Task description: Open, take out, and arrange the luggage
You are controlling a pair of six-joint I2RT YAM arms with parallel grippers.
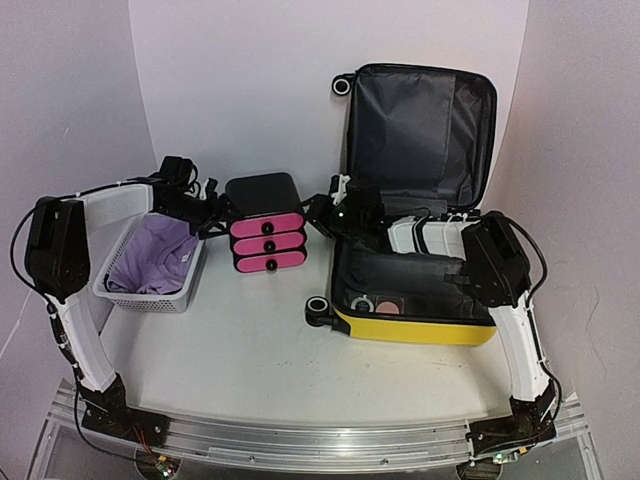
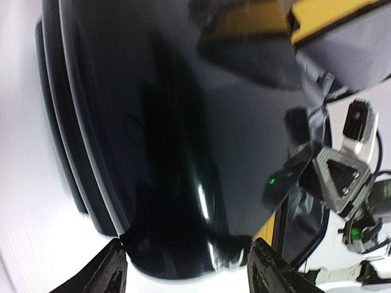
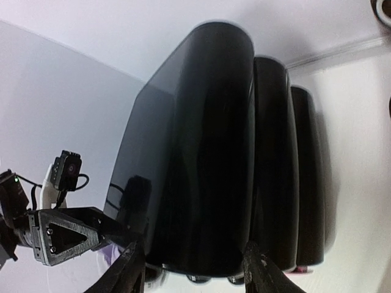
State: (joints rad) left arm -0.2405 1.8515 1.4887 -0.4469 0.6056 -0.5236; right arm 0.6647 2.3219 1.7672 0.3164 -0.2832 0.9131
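Broadly, the white table (image 1: pixel 250 345) carried everything. The luggage (image 1: pixel 415 326) lay on its right half, opened: the yellow lower shell sat nearest my right arm, and the lid (image 1: pixel 420 130) stood up behind it, showing its dark grey lining. On the left sat the white mesh basket (image 1: pixel 150 299) with a purple cloth (image 1: pixel 150 255) inside. Between basket and luggage stood the black drawer box (image 1: pixel 263 192) with three pink drawer fronts facing me.

My left gripper (image 1: pixel 222 212) was at the box's left side and my right gripper (image 1: pixel 315 212) at its right side. Seen from each wrist, the fingers stood apart with the glossy black body of the box between them. Whether the pads pressed on it or only flanked it, I could not tell for either hand.

One black wheel (image 1: pixel 318 306) showed at the shell's near left corner, and another (image 1: pixel 341 85) at the lid's top left corner.
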